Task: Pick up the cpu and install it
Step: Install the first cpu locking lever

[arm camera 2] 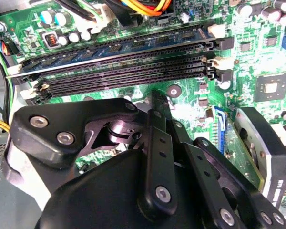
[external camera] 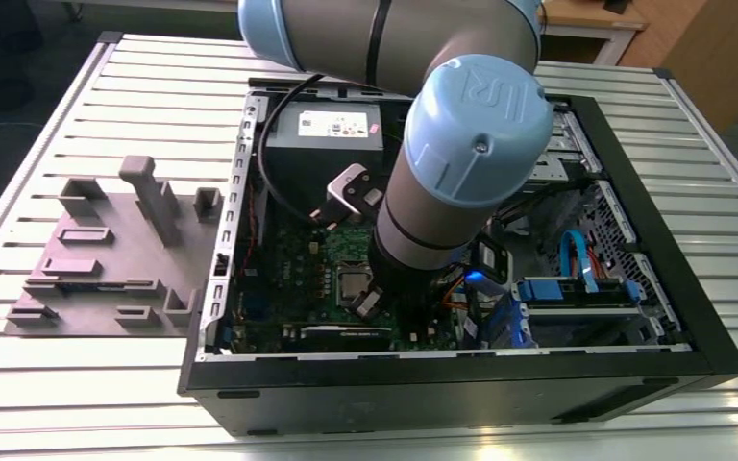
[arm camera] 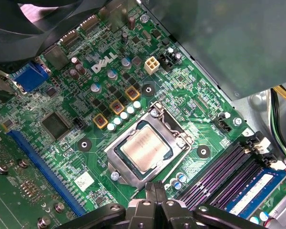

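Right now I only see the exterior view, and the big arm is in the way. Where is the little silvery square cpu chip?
Observer: In the first wrist view, the small silvery-grey square cpu lies flat inside the dark square socket frame on the green board.
Operator: Is the tool holding it?
Observer: No. The black tool is shut on nothing and sits apart from the chip.
Operator: What's near the tool?
Observer: In the second wrist view, long black memory slots, with one blue memory stick seated in them.
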Controlling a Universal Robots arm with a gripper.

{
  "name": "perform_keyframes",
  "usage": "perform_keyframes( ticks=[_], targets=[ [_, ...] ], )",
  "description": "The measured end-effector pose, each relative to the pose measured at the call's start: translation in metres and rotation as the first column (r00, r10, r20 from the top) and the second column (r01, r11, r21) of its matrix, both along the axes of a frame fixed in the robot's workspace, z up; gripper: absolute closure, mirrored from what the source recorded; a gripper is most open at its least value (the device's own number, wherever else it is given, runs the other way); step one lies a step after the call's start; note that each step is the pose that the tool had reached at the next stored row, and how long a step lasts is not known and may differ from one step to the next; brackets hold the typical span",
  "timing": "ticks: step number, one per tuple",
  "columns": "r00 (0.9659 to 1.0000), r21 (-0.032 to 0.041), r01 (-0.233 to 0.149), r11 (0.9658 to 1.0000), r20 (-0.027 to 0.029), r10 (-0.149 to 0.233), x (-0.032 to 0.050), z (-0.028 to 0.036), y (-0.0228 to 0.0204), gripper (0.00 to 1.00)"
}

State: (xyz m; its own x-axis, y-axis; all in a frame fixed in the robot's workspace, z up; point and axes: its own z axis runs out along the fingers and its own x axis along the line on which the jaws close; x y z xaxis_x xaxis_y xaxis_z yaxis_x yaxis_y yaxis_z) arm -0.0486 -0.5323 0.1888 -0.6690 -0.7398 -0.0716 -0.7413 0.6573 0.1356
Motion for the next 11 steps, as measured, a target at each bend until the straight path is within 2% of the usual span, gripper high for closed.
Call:
perform_keyframes(
  ticks=[3,9,11],
  targets=[
    [1.0000,0.0029,0.000,1.0000,-0.0001,0.000,0.0000,-0.0002,0.0000,0.90],
    [1.0000,0.0223,0.000,0.9998,0.0000,0.000,0.0000,-0.0005,0.0001,0.90],
    [1.0000,0.0236,0.000,0.9997,0.0000,0.000,0.0000,-0.0006,0.0002,0.90]
  ],
)
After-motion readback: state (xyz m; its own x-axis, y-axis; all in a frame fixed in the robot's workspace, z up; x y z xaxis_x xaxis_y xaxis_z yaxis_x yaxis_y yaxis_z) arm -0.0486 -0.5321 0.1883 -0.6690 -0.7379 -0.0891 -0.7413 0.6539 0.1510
